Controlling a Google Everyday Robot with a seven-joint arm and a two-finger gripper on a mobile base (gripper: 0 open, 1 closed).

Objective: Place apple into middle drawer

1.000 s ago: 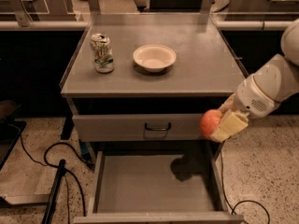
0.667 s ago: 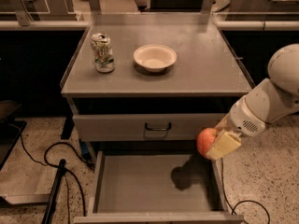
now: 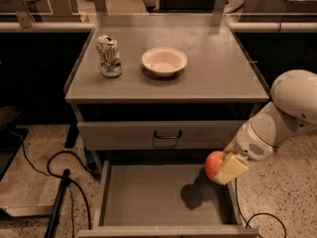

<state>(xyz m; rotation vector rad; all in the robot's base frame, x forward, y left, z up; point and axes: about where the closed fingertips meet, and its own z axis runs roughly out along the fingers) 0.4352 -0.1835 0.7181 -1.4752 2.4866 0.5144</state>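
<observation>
The red-orange apple (image 3: 215, 164) is held in my gripper (image 3: 223, 167), whose pale fingers (image 3: 232, 168) are shut on it. It hangs above the right side of the open middle drawer (image 3: 148, 192), a shallow grey tray with a bare flat floor pulled out toward the front. The apple's shadow falls on the drawer floor just left of it. My white arm (image 3: 277, 118) reaches in from the right.
The closed top drawer front with a black loop handle (image 3: 167, 134) is above the open drawer. On the cabinet top (image 3: 223, 68) stand a soda can (image 3: 109, 56) and a white bowl (image 3: 164, 61). Black cables (image 3: 54, 172) lie on the floor at left.
My gripper has carried the apple downward and slightly left, from beside the top drawer front to low over the open drawer's right side.
</observation>
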